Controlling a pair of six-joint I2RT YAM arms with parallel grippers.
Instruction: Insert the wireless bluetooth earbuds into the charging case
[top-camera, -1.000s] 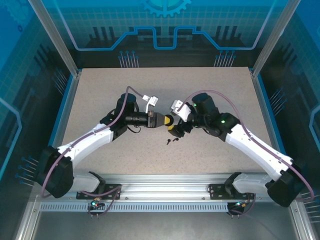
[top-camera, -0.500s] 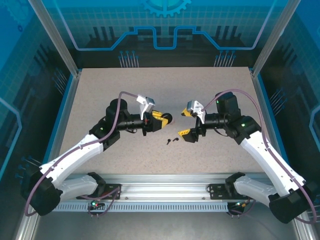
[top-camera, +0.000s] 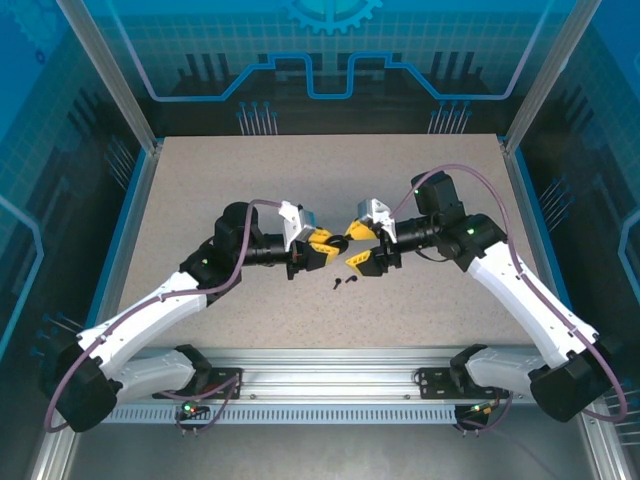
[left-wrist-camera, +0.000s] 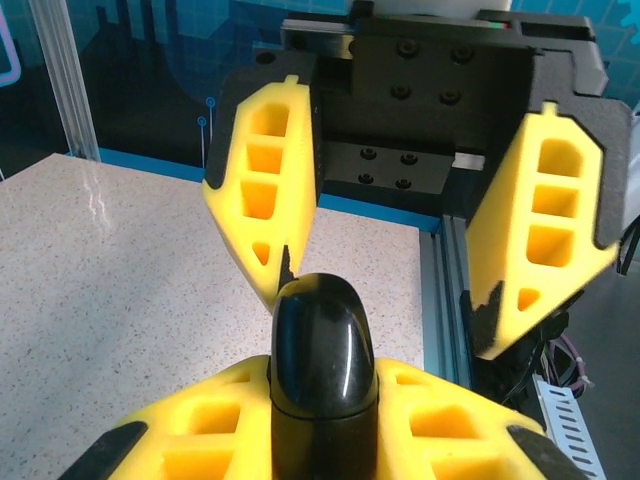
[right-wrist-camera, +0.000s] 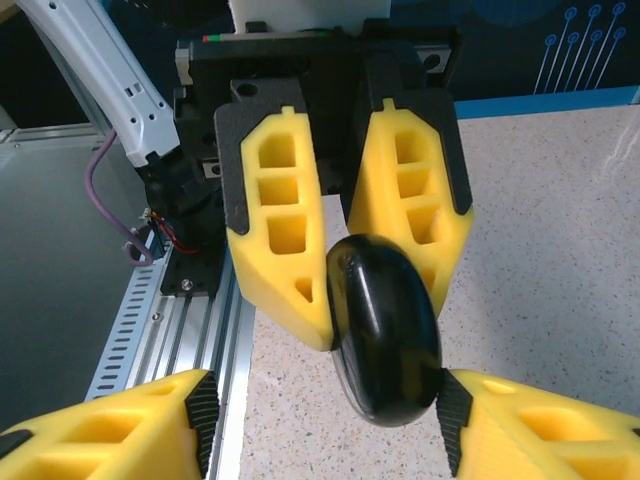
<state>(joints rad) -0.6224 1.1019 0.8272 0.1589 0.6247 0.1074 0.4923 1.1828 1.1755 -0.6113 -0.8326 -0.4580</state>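
Note:
A glossy black round charging case (left-wrist-camera: 320, 330) is pinched edge-on between my left gripper's yellow fingers, and its lid looks closed along a thin seam. The left gripper (top-camera: 322, 245) holds it above the table's middle. My right gripper (top-camera: 358, 246) faces it from the right with its jaws spread wide around the case (right-wrist-camera: 385, 340). One right pad (right-wrist-camera: 452, 425) meets the case's edge, while the other finger (right-wrist-camera: 110, 435) stands well apart. A pair of tiny black earbuds (top-camera: 341, 283) lies on the table just in front of both grippers. The pink and lavender earbuds are out of view.
The speckled beige table (top-camera: 200, 190) runs to a blue rim and glass walls. An aluminium rail (top-camera: 330, 375) with both arm bases crosses the near edge.
The right gripper drew back to the right with its jaws opening, then came back left to the case. The left gripper kept hold of the case and shifted slightly.

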